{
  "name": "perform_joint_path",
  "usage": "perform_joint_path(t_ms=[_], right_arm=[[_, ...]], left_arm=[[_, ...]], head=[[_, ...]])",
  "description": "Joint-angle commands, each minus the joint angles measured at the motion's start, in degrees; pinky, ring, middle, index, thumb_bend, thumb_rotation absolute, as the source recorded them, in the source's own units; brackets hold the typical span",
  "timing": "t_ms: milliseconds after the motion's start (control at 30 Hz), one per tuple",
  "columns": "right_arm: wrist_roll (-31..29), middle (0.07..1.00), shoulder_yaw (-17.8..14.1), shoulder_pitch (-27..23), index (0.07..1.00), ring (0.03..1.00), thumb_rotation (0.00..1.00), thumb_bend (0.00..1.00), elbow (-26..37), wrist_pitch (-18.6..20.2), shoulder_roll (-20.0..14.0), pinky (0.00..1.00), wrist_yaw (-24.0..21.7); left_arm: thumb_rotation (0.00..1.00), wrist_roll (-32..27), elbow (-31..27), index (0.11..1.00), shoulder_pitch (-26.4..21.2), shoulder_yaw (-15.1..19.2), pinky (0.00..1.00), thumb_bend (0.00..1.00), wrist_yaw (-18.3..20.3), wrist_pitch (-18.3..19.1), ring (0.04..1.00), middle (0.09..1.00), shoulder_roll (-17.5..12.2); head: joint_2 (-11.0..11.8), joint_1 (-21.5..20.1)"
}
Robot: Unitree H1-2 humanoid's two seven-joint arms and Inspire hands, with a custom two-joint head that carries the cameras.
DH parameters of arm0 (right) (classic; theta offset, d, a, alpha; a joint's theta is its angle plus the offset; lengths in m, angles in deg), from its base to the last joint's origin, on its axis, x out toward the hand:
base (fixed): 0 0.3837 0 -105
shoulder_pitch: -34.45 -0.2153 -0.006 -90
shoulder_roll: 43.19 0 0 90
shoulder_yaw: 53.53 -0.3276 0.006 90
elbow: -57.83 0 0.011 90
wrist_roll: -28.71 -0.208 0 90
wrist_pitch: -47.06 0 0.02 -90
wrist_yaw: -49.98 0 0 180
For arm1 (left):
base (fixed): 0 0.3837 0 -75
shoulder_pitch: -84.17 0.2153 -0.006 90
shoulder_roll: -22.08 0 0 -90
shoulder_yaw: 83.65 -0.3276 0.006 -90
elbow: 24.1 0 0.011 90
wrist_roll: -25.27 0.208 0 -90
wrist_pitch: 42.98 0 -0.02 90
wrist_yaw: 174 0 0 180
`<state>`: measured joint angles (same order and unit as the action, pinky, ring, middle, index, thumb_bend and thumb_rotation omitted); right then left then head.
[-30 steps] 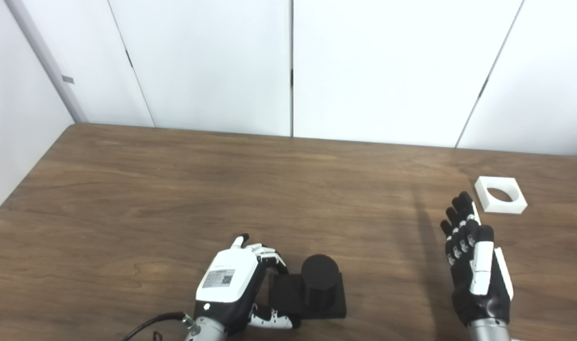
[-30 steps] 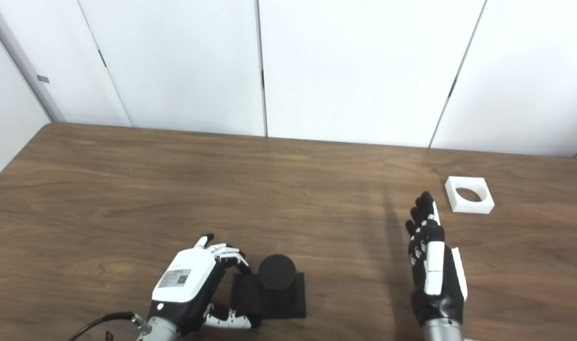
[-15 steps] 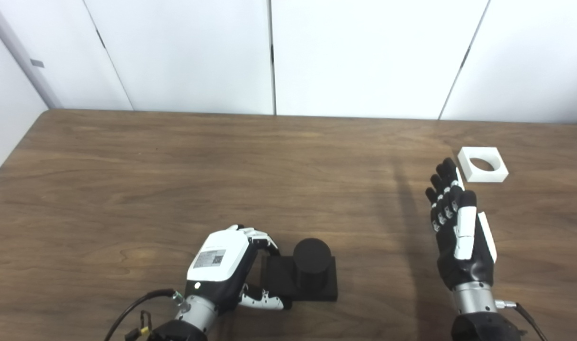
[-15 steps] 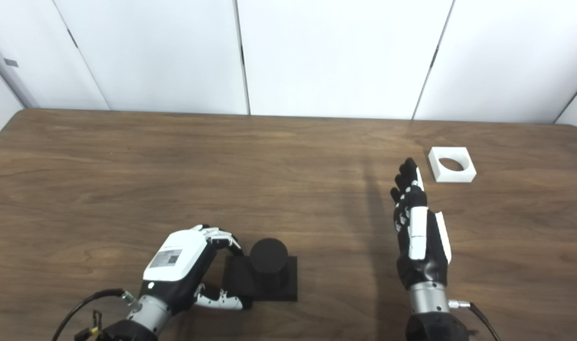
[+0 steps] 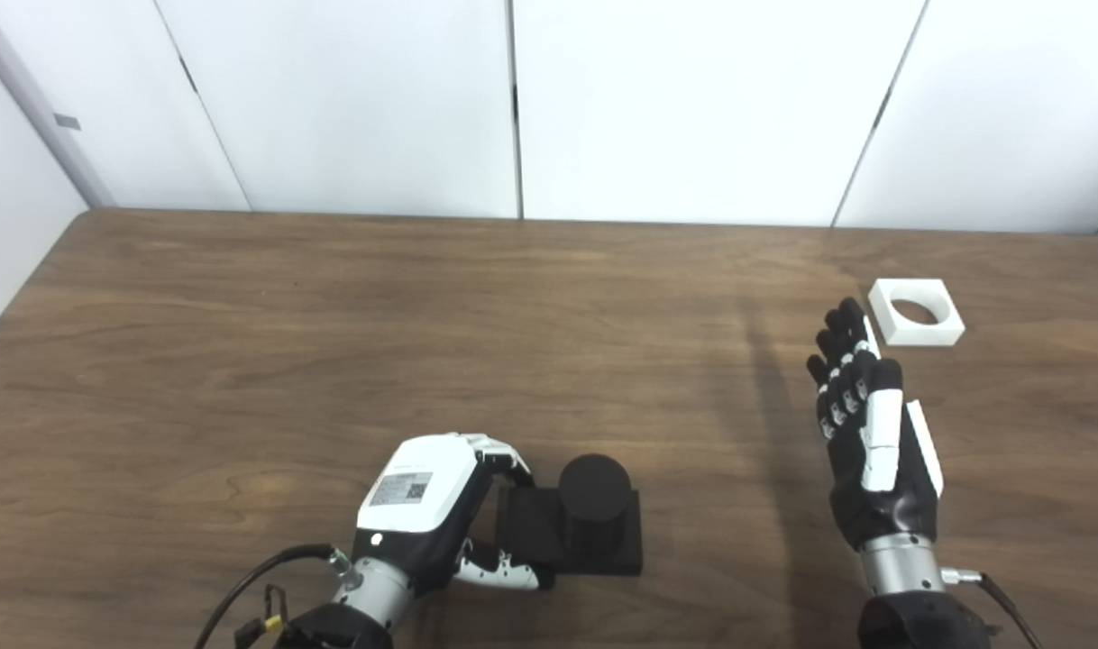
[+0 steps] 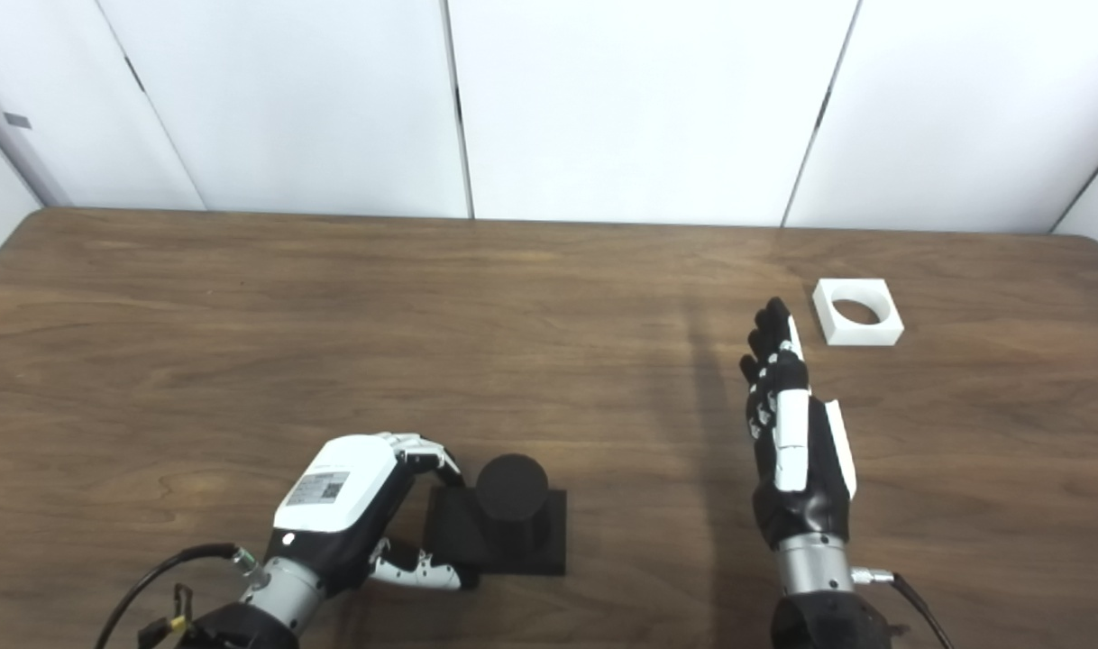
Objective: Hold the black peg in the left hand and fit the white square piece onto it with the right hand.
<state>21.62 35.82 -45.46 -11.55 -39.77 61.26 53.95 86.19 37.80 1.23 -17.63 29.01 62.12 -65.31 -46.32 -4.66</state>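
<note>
Left hand (image 5: pixel 423 505): lower centre — fingers curled round the square base of the black cylindrical peg (image 5: pixel 592 512).
Right hand (image 5: pixel 869 433): empty, fingers straight, just below-left of the white square piece with a round hole (image 5: pixel 916 311), near the brown wooden tabletop (image 5: pixel 333 342)'s right edge.

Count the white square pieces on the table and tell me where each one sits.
1. The white square piece lies flat on the table at its far right, just beyond the fingertips of the open right hand. Nothing seems big enough to hide another.
</note>
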Motion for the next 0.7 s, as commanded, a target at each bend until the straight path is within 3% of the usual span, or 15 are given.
perform_joint_path(t_ms=[0, 367, 533, 667], right_arm=[[-0.4, 0.997, 0.1, 6.3, 1.0, 1.0, 1.0, 0.66, 2.4, -0.9, 1.9, 1.0, 0.0], [-0.7, 1.0, -0.2, 6.0, 1.0, 1.0, 1.0, 0.65, 3.8, 0.2, 1.6, 1.0, 0.1], [-1.0, 0.999, -0.6, 5.3, 1.0, 1.0, 1.0, 0.67, 6.6, 3.1, 1.8, 1.0, 0.9], [-0.7, 1.0, -2.3, 2.9, 1.0, 1.0, 1.0, 0.66, 9.5, 7.0, 0.8, 1.0, 2.0]], left_arm=[[0.06, -0.3, 1.6, 0.488, 1.9, -0.9, 0.88, 0.52, 4.4, 0.0, 0.837, 0.766, -1.0], [0.06, -1.1, 2.0, 0.488, 2.3, -0.3, 0.87, 0.52, 3.0, -0.1, 0.84, 0.768, -0.6], [0.06, -1.4, 2.2, 0.489, 2.2, 0.0, 0.87, 0.52, 3.0, -0.1, 0.842, 0.773, -0.7], [0.06, -1.5, 2.4, 0.488, 2.2, 0.0, 0.86, 0.52, 3.0, -0.1, 0.841, 0.772, -0.7]], head=[[-0.1, -0.1], [-0.1, -2.4], [0.3, -5.6], [0.8, -5.6]])
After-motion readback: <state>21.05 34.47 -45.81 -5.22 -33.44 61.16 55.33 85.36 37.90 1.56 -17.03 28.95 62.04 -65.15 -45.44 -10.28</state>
